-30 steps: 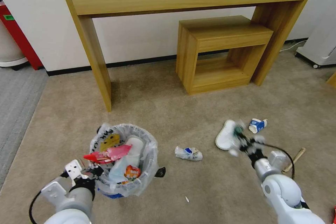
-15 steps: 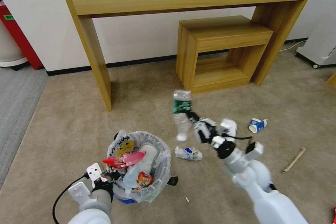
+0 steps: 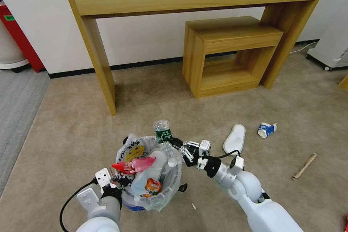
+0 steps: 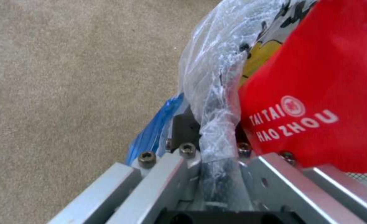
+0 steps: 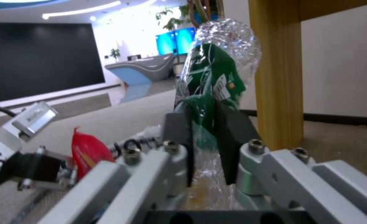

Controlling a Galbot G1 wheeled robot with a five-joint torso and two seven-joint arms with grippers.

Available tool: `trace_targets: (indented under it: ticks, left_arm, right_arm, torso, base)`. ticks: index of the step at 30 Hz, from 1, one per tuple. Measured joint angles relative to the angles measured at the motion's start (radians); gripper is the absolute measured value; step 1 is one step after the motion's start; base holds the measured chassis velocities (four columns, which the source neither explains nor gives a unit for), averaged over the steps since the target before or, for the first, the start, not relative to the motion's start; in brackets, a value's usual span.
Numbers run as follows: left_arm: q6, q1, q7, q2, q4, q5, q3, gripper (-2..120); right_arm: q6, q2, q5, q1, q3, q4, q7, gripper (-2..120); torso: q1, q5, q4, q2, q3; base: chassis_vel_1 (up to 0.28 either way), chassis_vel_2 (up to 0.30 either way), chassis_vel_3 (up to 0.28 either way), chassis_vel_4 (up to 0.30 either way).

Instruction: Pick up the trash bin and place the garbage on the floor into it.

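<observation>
The right gripper (image 3: 173, 141), at lower centre of the head view, pinches a crushed clear bottle (image 3: 162, 131) by its green label; the right wrist view shows both dark pads (image 5: 179, 137) pressed flat against the crumpled label, with the bottle (image 5: 216, 77) standing roughly upright, long axis vertical, its neck toward the bin. The bottle sits right at the far right rim of the trash bin (image 3: 174, 185), so the opening lies just below and toward the lower left of the gripper; a release looks likely to need only a slight shift inward. The left gripper (image 3: 117, 181), at the lower left, is clamped on the bin's near rim; the left wrist view shows the lined rim (image 4: 216, 124) caught between its pads beside a red wrapper (image 4: 316, 93), detail hidden in the head view. The bin is already heaped. Still on the carpet to the right lie a white slipper (image 3: 234, 138), a blue-white cup (image 3: 266, 129) and a wooden stick (image 3: 304, 165).
</observation>
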Motion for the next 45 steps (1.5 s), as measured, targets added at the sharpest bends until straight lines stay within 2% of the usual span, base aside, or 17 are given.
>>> trace_targets:
  ticks: [3, 5, 7, 11, 14, 15, 17, 20, 23, 25, 27, 29, 31, 35, 37, 39, 45]
  left_arm:
    - [0.0, 0.003, 0.0, 0.005, -0.008, -0.005, -0.006, 0]
    - [0.0, 0.004, 0.0, 0.007, -0.01, -0.006, -0.008, 0]
    - [0.001, 0.007, 0.0, 0.01, -0.015, -0.009, -0.011, 0]
    - [0.002, 0.01, 0.0, 0.01, -0.02, -0.01, -0.013, 0]
    - [0.003, 0.013, 0.0, 0.013, -0.028, -0.019, -0.023, 0]
    - [0.003, 0.013, 0.0, 0.013, -0.028, -0.019, -0.023, 0]
    - [0.004, 0.011, 0.001, 0.017, -0.032, -0.037, -0.042, 0]
    - [0.005, 0.002, -0.003, 0.021, -0.034, -0.064, -0.067, 0]
    - [0.0, -0.013, -0.015, 0.023, -0.035, -0.054, -0.101, 0]
    - [-0.001, -0.015, -0.017, 0.024, -0.035, -0.052, -0.108, 0]
    - [-0.001, -0.021, -0.017, 0.029, -0.038, -0.053, -0.13, 0]
    - [-0.001, -0.022, -0.017, 0.029, -0.038, -0.054, -0.133, 0]
    - [-0.001, -0.029, -0.016, 0.031, -0.039, -0.06, -0.151, 0]
    - [0.003, -0.043, -0.015, 0.036, -0.039, -0.084, -0.192, 0]
    - [0.003, -0.045, -0.015, 0.037, -0.039, -0.088, -0.198, 0]
    - [0.013, -0.052, -0.014, 0.048, -0.038, -0.125, -0.257, 0]
    - [0.027, -0.055, -0.018, 0.053, -0.047, -0.156, -0.289, 0]
  right_arm:
    - [-0.002, -0.004, -0.004, -0.014, 0.014, 0.008, 0.001, 32]
    - [-0.002, -0.005, -0.006, -0.017, 0.018, 0.01, 0.001, 36]
    - [-0.004, -0.006, -0.007, -0.024, 0.026, 0.013, 0.002, 47]
    - [-0.006, -0.009, -0.01, -0.026, 0.032, 0.016, 0.003, 56]
    - [-0.006, -0.012, -0.01, -0.035, 0.049, 0.027, 0.007, 73]
    - [-0.006, -0.012, -0.01, -0.035, 0.049, 0.027, 0.007, 73]
    - [-0.005, -0.011, 0.0, -0.045, 0.078, 0.044, 0.027, 83]
    - [-0.006, 0.005, 0.012, -0.056, 0.122, 0.065, 0.085, 89]
    - [0.0, 0.058, -0.026, -0.094, 0.229, 0.084, 0.153, 100]
    - [0.017, 0.067, -0.043, -0.104, 0.252, 0.084, 0.168, 100]
    - [0.055, 0.089, -0.096, -0.15, 0.341, 0.089, 0.25, 100]
    - [0.06, 0.092, -0.103, -0.158, 0.359, 0.09, 0.272, 100]
    - [0.076, 0.099, -0.125, -0.191, 0.424, 0.092, 0.37, 100]
    - [0.083, 0.111, -0.141, -0.213, 0.485, 0.083, 0.47, 100]
    - [0.085, 0.112, -0.143, -0.214, 0.49, 0.081, 0.475, 100]
    - [0.099, 0.123, -0.153, -0.228, 0.535, 0.062, 0.501, 100]
    - [0.101, 0.128, -0.154, -0.244, 0.544, 0.058, 0.525, 100]
  torso:
    - [0.0, 0.0, 0.0, 0.0, 0.0]
    - [0.0, 0.0, 0.0, 0.0, 0.0]
    - [0.0, 0.0, 0.0, 0.0, 0.0]
    - [0.0, 0.0, 0.0, 0.0, 0.0]
    - [0.0, 0.0001, 0.0, 0.0, 0.0]
    - [0.0, 0.0001, 0.0, 0.0, 0.0]
    - [0.0, 0.0, 0.0, 0.0, 0.0]
    - [0.0, 0.0, 0.0, 0.0, 0.0]
    - [0.0, -0.0001, 0.0, 0.0, 0.0]
    - [0.0, 0.0001, 0.0, 0.0, 0.0]
    - [0.0, 0.0001, 0.0, 0.0, 0.0]
    - [0.0, 0.0001, -0.0002, 0.0, 0.0]
    - [0.0, 0.0002, -0.0002, 0.0, 0.0]
    - [0.0, 0.0, -0.0002, 0.0, 0.0]
    - [0.0, 0.0002, -0.0002, 0.0, 0.0]
    - [0.0, 0.0, 0.0, 0.0, 0.0]
    - [0.0, 0.0, 0.0, 0.0, 0.0]
  base:
    - [0.0, 0.0, 0.0, 0.0]
    - [0.0, 0.0, 0.0, 0.0]
    - [0.0, 0.0, 0.0, 0.0]
    - [0.0, 0.0, 0.0, 0.0]
    - [0.0, 0.0, 0.0, 0.0]
    - [0.0, 0.0, 0.0, 0.0]
    - [0.0, 0.0, 0.0, 0.0]
    - [0.0, 0.0, 0.0, 0.0]
    - [0.0, 0.0, 0.0, 0.0]
    - [0.0, 0.0, 0.0, 0.0]
    - [0.0, 0.0, 0.0, 0.0]
    - [0.0, 0.0, 0.0, 0.0]
    - [0.0, 0.0, 0.0, 0.0]
    - [0.0, 0.0, 0.0, 0.0]
    - [0.0, 0.0, 0.0, 0.0]
    - [0.0, 0.0, 0.0, 0.0]
    - [0.0, 0.0, 0.0, 0.0]
